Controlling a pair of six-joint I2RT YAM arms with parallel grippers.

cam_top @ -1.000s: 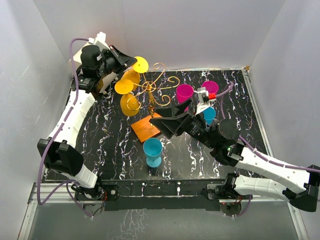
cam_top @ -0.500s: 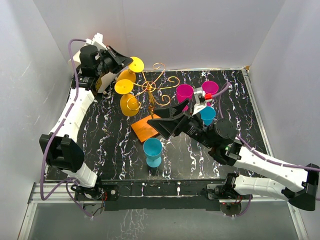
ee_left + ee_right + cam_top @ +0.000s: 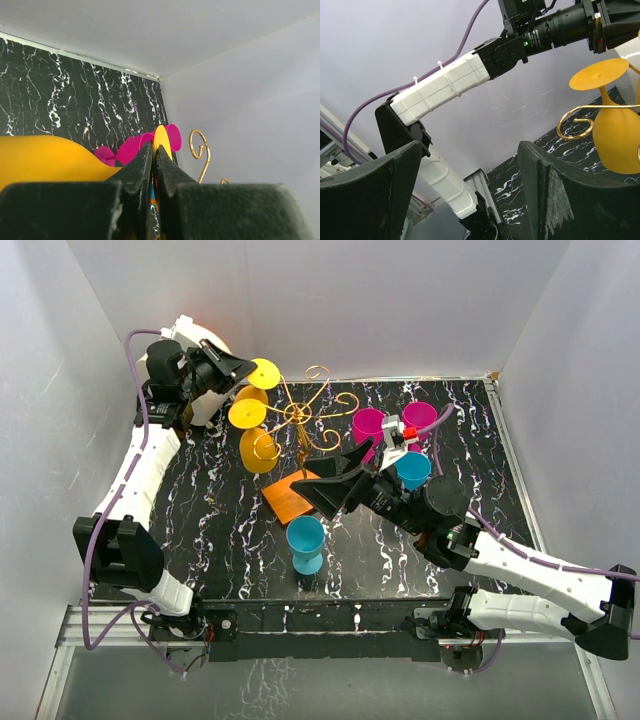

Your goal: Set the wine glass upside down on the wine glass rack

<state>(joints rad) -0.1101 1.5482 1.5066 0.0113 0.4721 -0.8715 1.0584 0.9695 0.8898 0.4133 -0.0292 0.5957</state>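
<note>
Top view: left gripper (image 3: 243, 367) at upper left, pinched shut on the foot of a yellow glass (image 3: 263, 373), raised above the table (image 3: 200, 510) and just left of the rack (image 3: 300, 415); contact with the wire not discernible. Rack at centre, gold scrolls over an orange base (image 3: 288, 500), a second yellow glass (image 3: 257, 448) hung foot-up on its left side. Right gripper (image 3: 325, 472) at centre, fingers spread wide, nothing between them, just right of the base. Blue glass (image 3: 305, 538) below centre; two magenta glasses (image 3: 368, 425) and another blue one (image 3: 413, 470) right of the rack. Left wrist view: fingers (image 3: 140, 170) pressed together on the thin yellow foot (image 3: 161, 142), seen edge-on; yellow bowl at lower left, a gold scroll (image 3: 199, 150) at right. Right wrist view: fingers (image 3: 365, 200) well apart, empty; second yellow glass (image 3: 615, 135) and a scroll at right edge.
</note>
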